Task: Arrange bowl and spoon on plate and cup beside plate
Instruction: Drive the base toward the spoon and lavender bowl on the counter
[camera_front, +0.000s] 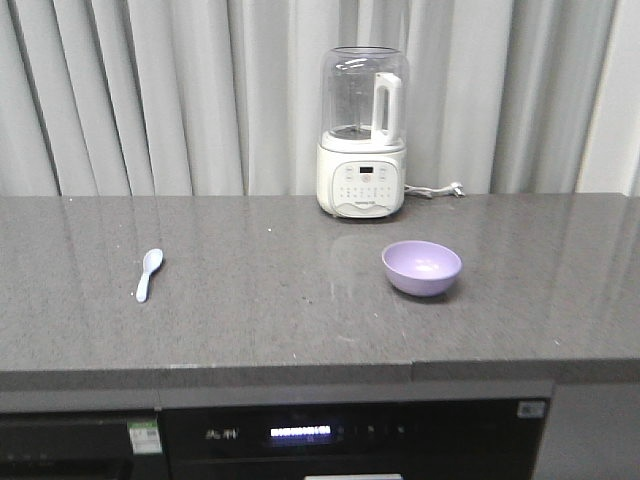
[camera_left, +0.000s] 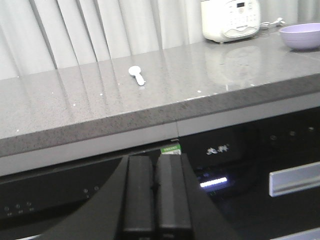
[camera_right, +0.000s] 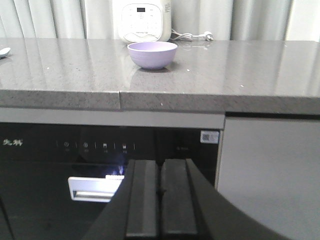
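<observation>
We judge nothing's started yet: left gripper (camera_left: 155, 161) & right gripper (camera_right: 159, 163) closed, empty; next we open, reach for bowl (camera_front: 421, 268) or spoon (camera_front: 149, 274).

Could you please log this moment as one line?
spoon: counter left | bowl: counter right | plate, cup: unseen | left gripper: shut | right gripper: shut

Kitchen: stone counter (camera_front: 300, 320), blender (camera_front: 362, 132), built-in appliance (camera_front: 300, 435).

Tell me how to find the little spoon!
Start at the long grey countertop with the white blender at the back. Look forward and far left of the blender: the spoon lies alone there. It is thin and pale blue-white, unlike the round purple bowl on the right.
</observation>
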